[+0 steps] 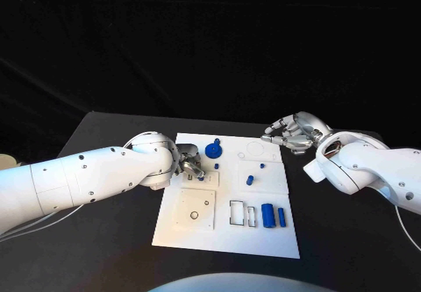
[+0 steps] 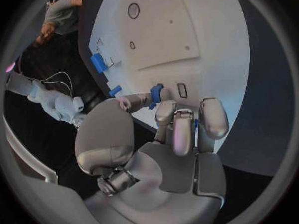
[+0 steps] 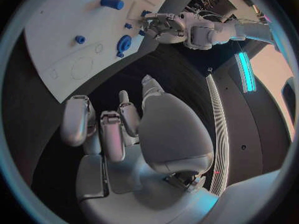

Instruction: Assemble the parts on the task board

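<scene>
Left hand (image 1: 188,165) pinches a blue part (image 2: 156,93) over the task board (image 1: 263,234); right hand (image 1: 294,132) curls in, holding nothing.

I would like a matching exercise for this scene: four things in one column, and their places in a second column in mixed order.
1. left hand
2. right hand
3. blue gear part
4. two blue blocks

a. beyond the board's far right corner
b. near edge of the task board, side by side
c. over the board's left part
d. far part of the board

Pairs: 1-c, 2-a, 3-d, 4-b
</scene>
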Action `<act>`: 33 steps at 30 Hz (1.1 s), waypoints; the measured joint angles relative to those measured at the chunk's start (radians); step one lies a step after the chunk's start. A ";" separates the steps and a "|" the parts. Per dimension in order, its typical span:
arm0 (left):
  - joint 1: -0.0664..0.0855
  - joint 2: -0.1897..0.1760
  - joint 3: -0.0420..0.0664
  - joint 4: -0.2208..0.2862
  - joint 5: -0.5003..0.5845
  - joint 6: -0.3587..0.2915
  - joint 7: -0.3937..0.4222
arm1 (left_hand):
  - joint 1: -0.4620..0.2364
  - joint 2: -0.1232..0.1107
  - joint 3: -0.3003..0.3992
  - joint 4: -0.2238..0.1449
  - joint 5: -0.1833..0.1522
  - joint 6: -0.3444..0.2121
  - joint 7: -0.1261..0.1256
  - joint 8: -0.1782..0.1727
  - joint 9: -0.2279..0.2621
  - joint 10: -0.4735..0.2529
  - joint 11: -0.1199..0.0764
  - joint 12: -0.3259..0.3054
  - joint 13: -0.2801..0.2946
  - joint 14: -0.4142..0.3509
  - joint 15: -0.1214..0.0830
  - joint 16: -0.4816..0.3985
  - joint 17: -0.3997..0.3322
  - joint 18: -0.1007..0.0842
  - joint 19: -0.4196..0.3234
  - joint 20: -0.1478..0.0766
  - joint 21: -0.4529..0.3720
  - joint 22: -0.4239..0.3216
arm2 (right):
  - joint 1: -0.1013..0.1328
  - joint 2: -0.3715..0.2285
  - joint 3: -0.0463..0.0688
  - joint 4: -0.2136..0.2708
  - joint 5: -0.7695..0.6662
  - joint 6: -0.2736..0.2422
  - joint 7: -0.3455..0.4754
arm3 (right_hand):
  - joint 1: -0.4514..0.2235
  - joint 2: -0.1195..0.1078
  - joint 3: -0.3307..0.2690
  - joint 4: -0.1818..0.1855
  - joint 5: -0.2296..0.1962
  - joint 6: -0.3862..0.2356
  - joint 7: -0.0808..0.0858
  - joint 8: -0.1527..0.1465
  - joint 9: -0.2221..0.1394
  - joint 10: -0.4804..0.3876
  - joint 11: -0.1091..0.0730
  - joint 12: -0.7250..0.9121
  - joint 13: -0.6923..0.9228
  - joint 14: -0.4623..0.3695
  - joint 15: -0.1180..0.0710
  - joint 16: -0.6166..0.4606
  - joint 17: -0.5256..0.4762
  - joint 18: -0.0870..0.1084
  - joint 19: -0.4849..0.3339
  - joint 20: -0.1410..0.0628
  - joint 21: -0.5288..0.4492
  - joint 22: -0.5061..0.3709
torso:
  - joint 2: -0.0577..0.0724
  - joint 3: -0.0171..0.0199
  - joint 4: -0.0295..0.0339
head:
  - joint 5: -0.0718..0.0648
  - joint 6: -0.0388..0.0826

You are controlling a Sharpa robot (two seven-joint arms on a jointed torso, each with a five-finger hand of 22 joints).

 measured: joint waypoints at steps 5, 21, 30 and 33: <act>0.000 0.003 0.000 -0.003 0.003 0.000 0.000 | -0.001 0.001 -0.011 0.006 0.000 0.002 0.001 0.000 -0.001 0.000 0.000 0.000 0.000 0.000 0.000 0.000 0.000 0.000 0.002 -0.002 0.000 0.000 | 0.000 0.000 0.000 0.000 0.000 0.000 0.000 | 0.000 0.000 0.000 0.000 0.000 0.000 0.000 0.000 0.000 0.000 0.000 0.000 -0.001 0.000 0.000 0.000 0.000 0.000 0.000 0.000 0.000 -0.001 | 0.000 0.0000 0.0007 | -0.001 -0.001; -0.001 0.006 -0.001 -0.006 0.008 0.010 0.001 | -0.009 -0.007 -0.071 0.027 -0.004 0.009 0.002 -0.007 -0.004 0.000 0.000 0.000 0.005 0.000 0.000 0.000 0.000 0.000 0.004 -0.004 0.000 0.000 | 0.000 -0.001 0.000 0.000 0.000 0.000 0.001 | 0.000 0.000 -0.003 -0.003 0.004 0.000 0.000 0.000 0.000 0.000 0.000 0.000 -0.001 0.000 0.000 0.000 0.000 0.000 0.000 0.000 0.000 -0.001 | 0.000 0.0001 0.0008 | -0.003 -0.005; -0.001 0.005 0.000 -0.006 0.008 0.016 0.002 | 0.010 0.002 -0.077 0.022 -0.004 0.008 0.002 -0.012 -0.005 0.004 -0.004 0.000 0.005 0.000 0.000 0.000 0.000 0.000 0.004 -0.004 0.000 0.000 | 0.000 -0.001 0.000 0.000 0.000 0.000 0.001 | -0.006 0.006 -0.003 -0.003 0.004 0.000 0.000 0.000 0.000 0.000 0.000 0.000 -0.002 0.000 0.000 0.000 0.000 0.000 0.000 0.000 0.000 -0.001 | 0.000 0.0001 0.0008 | -0.003 -0.006; -0.001 0.005 0.000 -0.006 0.008 0.016 0.002 | 0.028 0.005 -0.071 0.010 -0.003 0.009 0.002 -0.012 -0.005 0.004 -0.004 0.000 0.006 -0.004 -0.003 0.000 0.000 0.000 0.004 -0.004 0.000 0.001 | -0.001 -0.002 0.000 0.000 0.000 0.000 0.001 | -0.006 0.006 -0.003 -0.003 0.004 0.000 0.000 0.000 0.000 0.000 0.000 0.000 -0.002 0.000 0.000 0.000 0.000 0.000 0.000 0.000 0.000 -0.001 | 0.000 0.0001 0.0008 | -0.003 -0.006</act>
